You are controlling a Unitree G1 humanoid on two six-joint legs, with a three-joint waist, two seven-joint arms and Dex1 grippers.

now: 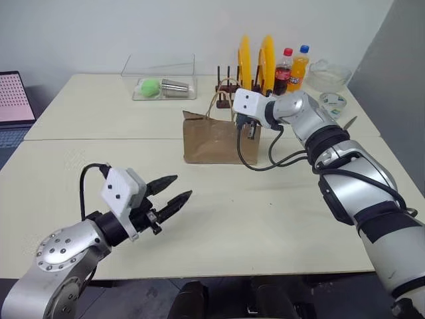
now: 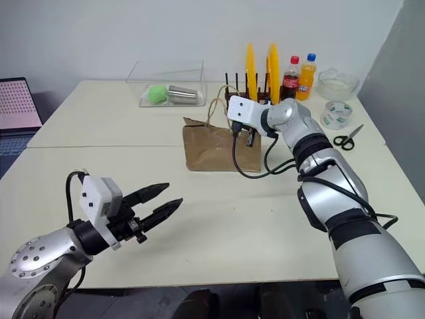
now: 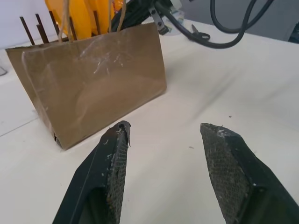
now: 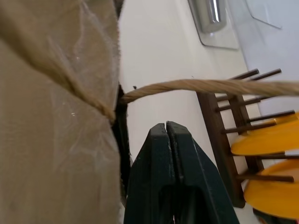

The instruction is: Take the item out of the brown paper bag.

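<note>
Bag (image 1: 216, 139) count 1; cord handles (image 1: 222, 93) 2; plates (image 1: 255, 60) 2

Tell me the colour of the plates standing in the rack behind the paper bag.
Yellow-orange plates, clearest in the right eye view.

A plain, pale grey-white wall (image 1: 199, 26) runs behind a wide, cream-coloured bench (image 1: 265, 219) made of sections pushed together, with seams visible between them across the top. A darker grey panel (image 1: 388, 60) stands at the right of the room, beside the bench's far corner. At the left edge, a screen (image 1: 13, 96) showing a pink grid pattern sits on a lower surface beside the bench. The light is soft and even, casting only faint shadows.
</note>
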